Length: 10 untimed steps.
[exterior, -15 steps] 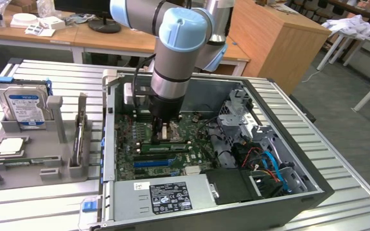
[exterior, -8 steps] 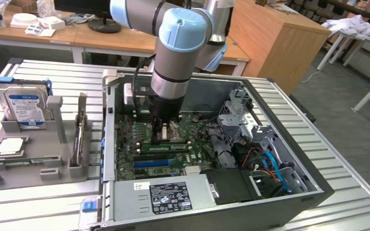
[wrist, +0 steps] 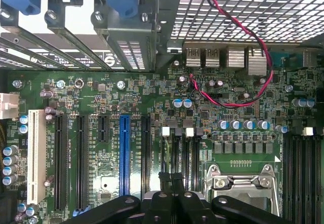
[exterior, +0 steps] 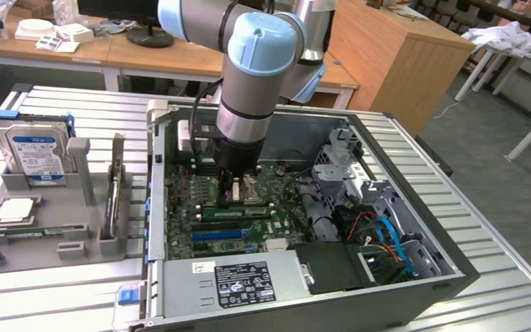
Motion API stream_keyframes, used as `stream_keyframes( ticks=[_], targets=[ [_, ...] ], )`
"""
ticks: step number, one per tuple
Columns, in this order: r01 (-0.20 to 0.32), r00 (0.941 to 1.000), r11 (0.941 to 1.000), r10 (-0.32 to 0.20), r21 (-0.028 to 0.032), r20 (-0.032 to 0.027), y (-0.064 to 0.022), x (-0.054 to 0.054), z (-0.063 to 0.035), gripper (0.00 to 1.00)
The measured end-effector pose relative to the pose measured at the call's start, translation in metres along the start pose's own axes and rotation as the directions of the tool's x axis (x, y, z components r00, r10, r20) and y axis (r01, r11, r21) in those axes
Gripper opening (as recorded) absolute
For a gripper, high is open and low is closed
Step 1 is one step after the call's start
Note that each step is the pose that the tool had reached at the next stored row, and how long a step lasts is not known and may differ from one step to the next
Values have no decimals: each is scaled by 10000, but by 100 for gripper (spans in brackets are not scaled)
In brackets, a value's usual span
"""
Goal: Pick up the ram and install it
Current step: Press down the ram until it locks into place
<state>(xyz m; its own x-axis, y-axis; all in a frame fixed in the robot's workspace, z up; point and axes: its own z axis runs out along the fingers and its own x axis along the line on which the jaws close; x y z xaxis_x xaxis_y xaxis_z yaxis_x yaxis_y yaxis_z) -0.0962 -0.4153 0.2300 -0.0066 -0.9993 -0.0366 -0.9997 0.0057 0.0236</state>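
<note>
My gripper (exterior: 232, 194) reaches down into the open computer case (exterior: 450, 270), low over the motherboard (exterior: 191, 187). Its fingers are shut. In the wrist view the gripper (wrist: 172, 181) has its black tips pressed together above the black memory slots (wrist: 185, 153) beside the CPU socket (wrist: 243, 183). A long green stick, the ram (exterior: 243, 206), lies along the slots right under the fingertips in the exterior view. The fingers do not pinch it; whether they rest on it I cannot tell.
A grey parts tray (exterior: 44, 249) on the exterior view's left holds a blue-labelled hard drive (exterior: 35, 149). The power supply (exterior: 238, 280) fills the case's near side, with drive cage and cables (exterior: 386, 235) to the right. A red-black cable (wrist: 253, 37) loops near the rear ports.
</note>
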Motion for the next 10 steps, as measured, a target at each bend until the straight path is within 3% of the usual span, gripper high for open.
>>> stream_keyframes(
  ticks=[10],
  targets=[
    [1, 10000, 10000, -1, 4, 2, -1, 0, 18, 11]
  ],
)
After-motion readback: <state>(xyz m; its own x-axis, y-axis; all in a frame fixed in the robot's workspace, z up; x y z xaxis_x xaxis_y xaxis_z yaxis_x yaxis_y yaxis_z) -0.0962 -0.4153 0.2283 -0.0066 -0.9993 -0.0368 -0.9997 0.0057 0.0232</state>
